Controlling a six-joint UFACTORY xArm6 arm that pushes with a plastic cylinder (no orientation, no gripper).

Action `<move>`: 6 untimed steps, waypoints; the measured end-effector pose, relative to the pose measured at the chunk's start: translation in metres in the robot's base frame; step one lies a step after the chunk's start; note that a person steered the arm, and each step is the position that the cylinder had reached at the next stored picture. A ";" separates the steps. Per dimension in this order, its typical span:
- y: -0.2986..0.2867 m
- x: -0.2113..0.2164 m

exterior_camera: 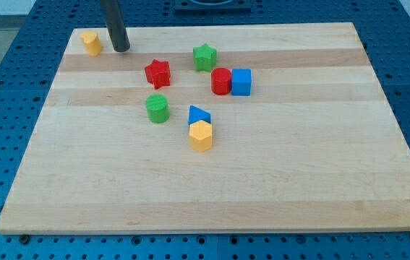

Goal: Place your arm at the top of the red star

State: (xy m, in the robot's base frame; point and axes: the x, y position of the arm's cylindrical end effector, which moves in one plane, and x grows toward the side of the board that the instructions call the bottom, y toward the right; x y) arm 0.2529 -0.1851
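We see our dark straight rod coming down from the top edge of the frame, and my tip (121,49) rests on the pale wooden board (299,173) in its upper left part. There is no jaw to open or close; the rod holds nothing and touches no block.

The small red star-shaped block (157,73) lies to the lower right of my tip, near it but apart. A small yellow cylinder-like block (92,42) stands just to the left of my tip, close to the board's upper left corner.

To the right of the red star sits a green star-shaped block (205,57), a little higher in the frame. Further right, a red cylinder block (221,81) and a blue cube block (241,82) stand side by side, touching. Below the red star is a green cylinder block (157,108). Near the centre, a blue triangular block (199,115) touches a yellow hexagonal block (201,136) just below it.

The board lies on a blue perforated table (16,43).
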 end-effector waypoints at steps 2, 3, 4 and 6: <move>0.003 0.000; 0.017 0.000; 0.041 0.000; 0.080 0.001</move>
